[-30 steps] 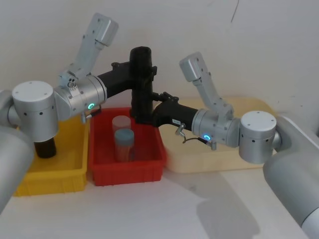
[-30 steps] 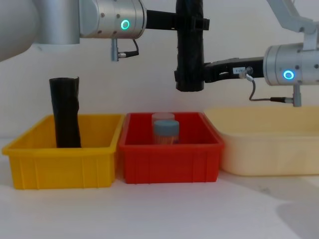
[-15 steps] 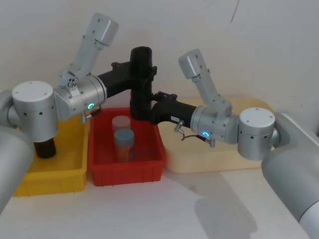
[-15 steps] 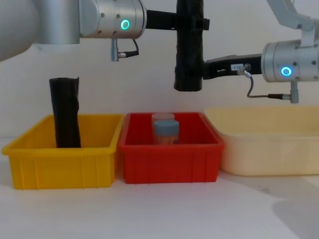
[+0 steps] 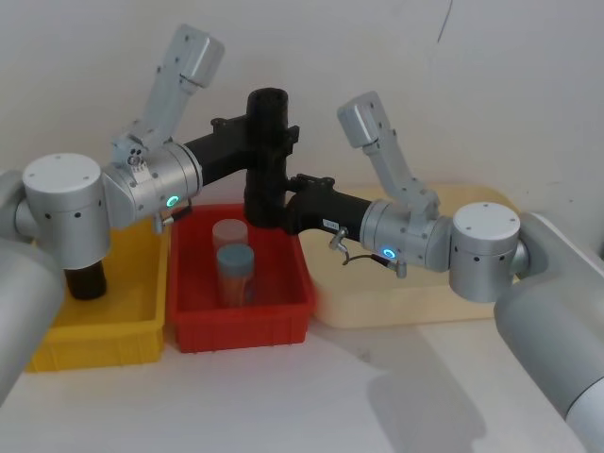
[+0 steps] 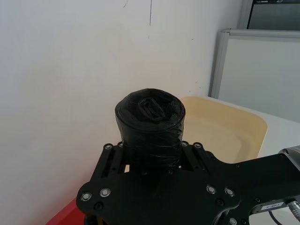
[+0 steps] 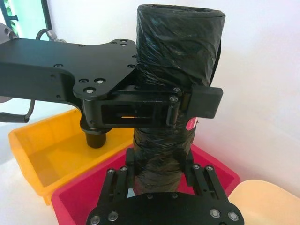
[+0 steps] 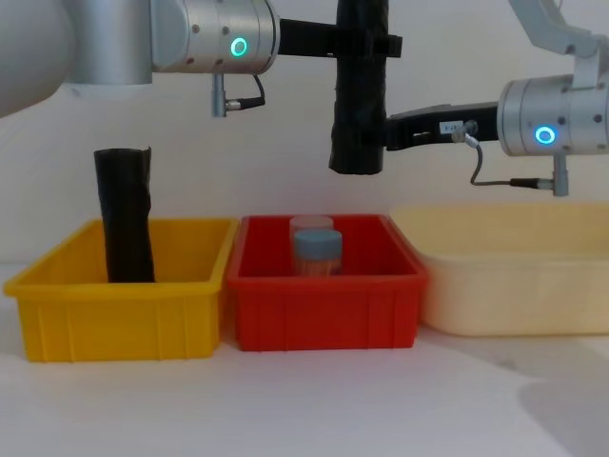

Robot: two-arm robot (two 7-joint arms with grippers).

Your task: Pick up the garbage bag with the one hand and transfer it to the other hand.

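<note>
White wall behind, white table [image 8: 304, 409] below. The only writing I can find is a small white label [image 8: 453, 126] on the right gripper [image 8: 381, 133], too small to read, and a red sticker [image 7: 191, 123] on the bag.

Three containers stand in a row. The yellow bin [image 8: 114, 324] holds an upright black roll [image 8: 124, 214] with a ragged top. The red bin [image 8: 324, 319] holds a blue-lidded jar [image 8: 316, 249] with a pale-lidded one [image 8: 311, 223] just behind. The cream tray [image 8: 514, 286] is on my right.

The bag [image 8: 359, 105] hangs roughly upright in the air above the red bin. The left gripper is clamped on it near the top. The right gripper sits around its lower part; I cannot tell whether it grips.
</note>
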